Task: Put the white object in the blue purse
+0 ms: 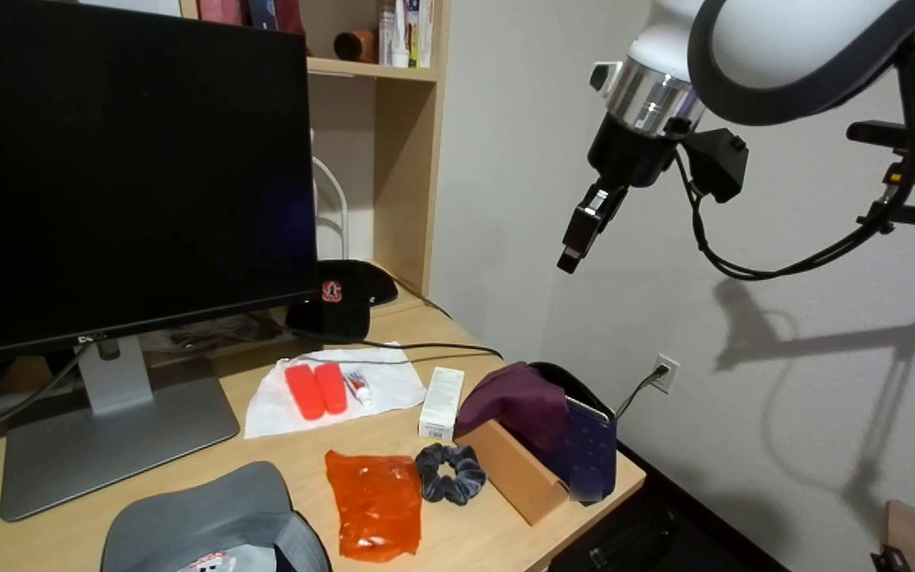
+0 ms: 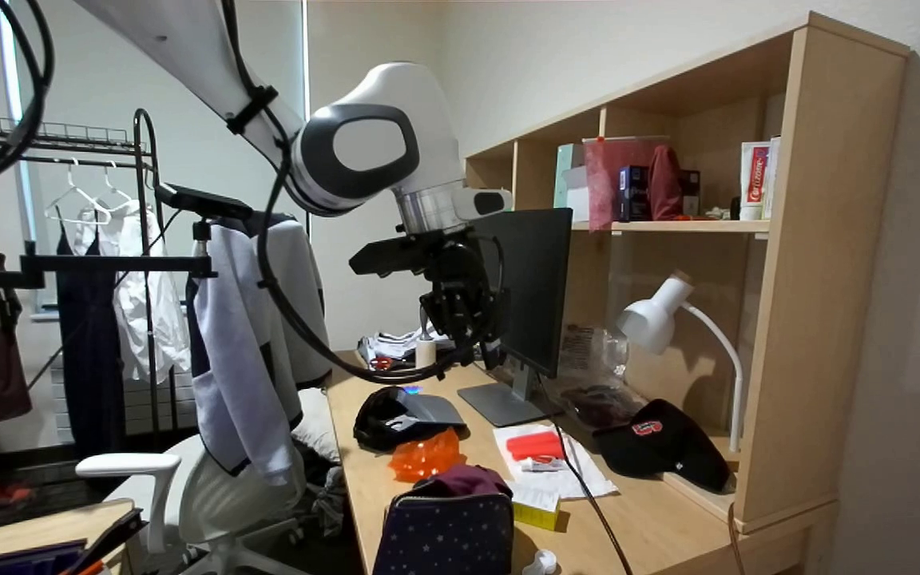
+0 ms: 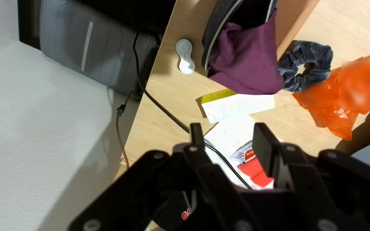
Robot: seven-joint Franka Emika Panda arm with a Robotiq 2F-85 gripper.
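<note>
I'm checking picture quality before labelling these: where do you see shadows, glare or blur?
Wrist view: blurred rectangular patches smear the orange plastic, and the foreground gripper looks dark and slightly soft; in an exterior view, grey shadows cross the wall, glare spots the orange plastic, and a pale square patch veils the blue purse near its bottom.

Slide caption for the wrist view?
Open, empty gripper above the desk; white two-lobed object beside the blue purse, maroon cloth at its mouth.

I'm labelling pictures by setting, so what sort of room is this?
Probably a bedroom or dorm room with a study corner: a monitor stands on the desk, an office chair is near it, and clothes hang on a rack.
</note>
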